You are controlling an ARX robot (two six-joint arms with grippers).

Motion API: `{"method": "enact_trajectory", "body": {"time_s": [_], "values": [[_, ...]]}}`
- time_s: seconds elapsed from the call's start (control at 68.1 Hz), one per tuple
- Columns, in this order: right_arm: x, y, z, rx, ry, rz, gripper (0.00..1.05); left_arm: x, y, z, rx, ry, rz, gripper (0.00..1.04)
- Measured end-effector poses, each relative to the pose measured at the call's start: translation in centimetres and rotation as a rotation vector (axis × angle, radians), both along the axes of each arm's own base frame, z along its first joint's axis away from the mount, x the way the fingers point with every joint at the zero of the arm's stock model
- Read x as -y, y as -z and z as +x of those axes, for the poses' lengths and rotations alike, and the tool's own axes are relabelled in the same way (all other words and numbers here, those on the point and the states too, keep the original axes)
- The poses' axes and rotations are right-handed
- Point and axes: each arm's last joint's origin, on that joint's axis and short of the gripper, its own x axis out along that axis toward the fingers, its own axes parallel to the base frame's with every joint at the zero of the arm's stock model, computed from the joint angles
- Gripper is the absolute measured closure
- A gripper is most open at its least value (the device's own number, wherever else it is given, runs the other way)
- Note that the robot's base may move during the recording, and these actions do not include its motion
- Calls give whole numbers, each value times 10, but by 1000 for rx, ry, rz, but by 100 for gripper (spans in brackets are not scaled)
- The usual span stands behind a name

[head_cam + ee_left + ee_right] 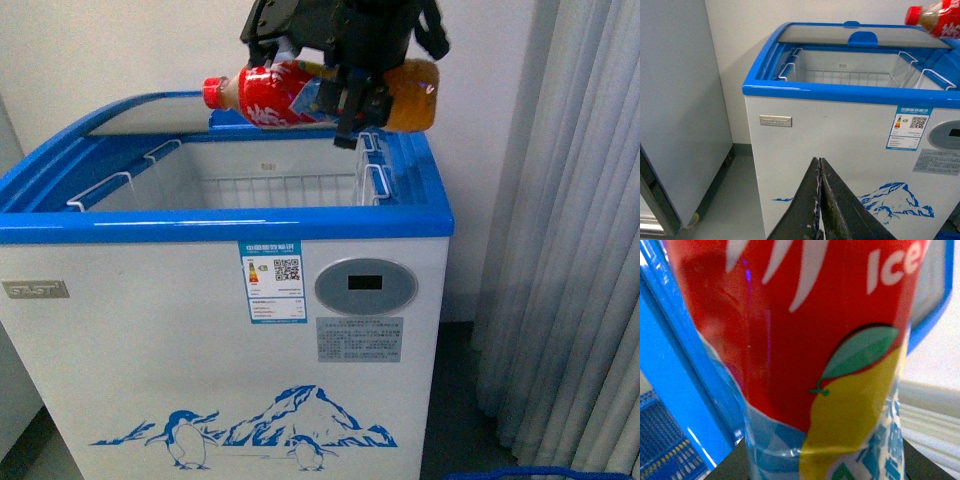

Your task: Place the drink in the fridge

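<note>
The drink [290, 95], an amber bottle with red cap and red label, lies sideways in the air above the far right part of the fridge's opening, cap pointing left. My right gripper [345, 100] is shut on the drink's middle. The drink's label fills the right wrist view [805, 355], and its cap end shows in the left wrist view [935, 17]. The fridge [220, 330] is a white chest with a blue rim and a penguin picture; its near half is open and shows white wire baskets. My left gripper [819, 200] is shut and empty, low before the fridge's front [840, 150].
A curved glass lid [150, 115] covers the fridge's far part. A tall grey-white cabinet on wheels [675, 115] stands left of the fridge. Grey curtains [560, 250] hang at the right. White wall is behind.
</note>
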Motion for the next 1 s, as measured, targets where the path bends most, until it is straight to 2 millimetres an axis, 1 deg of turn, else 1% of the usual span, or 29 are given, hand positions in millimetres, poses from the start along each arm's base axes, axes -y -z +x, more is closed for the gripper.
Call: {"method": "enact_trajectory", "body": {"time_s": [0.088, 0.161, 0.22, 0.323, 0.352, 0.367, 0.411, 0.426, 0.455, 0.558, 0.572, 0.616, 0.66, 0.69, 0.749, 0.807, 0.866, 0.881, 0.925, 0.954, 0.969, 0.983, 0.998], "values": [[-7, 18, 9, -16, -3, -1, 65, 0, 0, -1, 0, 0, 0, 102], [-10, 27, 14, -8, -4, 2, 65, 0, 0, -2, 0, 0, 0, 102], [-11, 32, 18, 12, 1, 7, 65, 0, 0, -4, 0, 0, 0, 102], [-12, 35, 21, 34, 12, 10, 64, 0, 4, -12, -26, 0, 0, 102], [-12, 35, 21, 35, 15, 13, 60, 0, 4, -13, -13, 0, 1, 102], [-12, 35, 21, 35, 17, 17, 56, 0, 3, -13, -10, 0, 0, 102], [-13, 36, 21, 36, 18, 21, 51, 0, 3, -14, -6, 0, 0, 102], [-14, 37, 21, 38, 18, 26, 47, 0, 3, -14, -7, 0, 0, 102], [-14, 38, 21, 40, 18, 33, 44, 0, 3, -14, -6, 0, 0, 102], [-18, 42, 22, 61, 11, 60, 26, 0, 3, -14, -4, 0, 0, 102], [-18, 43, 22, 61, 11, 60, 25, 0, 3, -14, -4, 0, 0, 102], [-19, 45, 22, 55, 9, 94, 15, 0, 3, -14, -4, 0, 0, 102], [-20, 46, 22, 62, 14, 103, 8, 0, 3, -14, -4, 0, 0, 102], [-19, 43, 20, 69, 15, 116, 6, 0, 3, -14, -5, 0, 0, 102], [-15, 33, 15, 83, 22, 152, 8, 0, 3, -14, -5, 0, 1, 102], [-8, 19, 8, 103, 36, 212, 8, 0, 3, -14, -5, 0, 1, 102], [1, 2, -4, 129, 56, 288, 8, 0, 3, -14, -5, 0, 0, 102], [6, -6, -10, 141, 67, 321, 8, 0, 3, -14, -5, 0, 0, 102], [14, -17, -21, 160, 87, 364, 8, 0, 3, -14, -5, 0, 0, 102], [21, -27, -32, 169, 112, 409, 8, 0, 3, -14, -5, 0, 0, 102], [28, -34, -43, 171, 133, 442, 8, 0, 3, -14, -5, 0, 1, 102], [29, -36, -45, 170, 138, 449, 8, 0, 3, -14, -5, 0, 0, 102], [37, -42, -57, 164, 162, 481, 8, 0, 3, -14, -5, 0, 0, 102]]}}
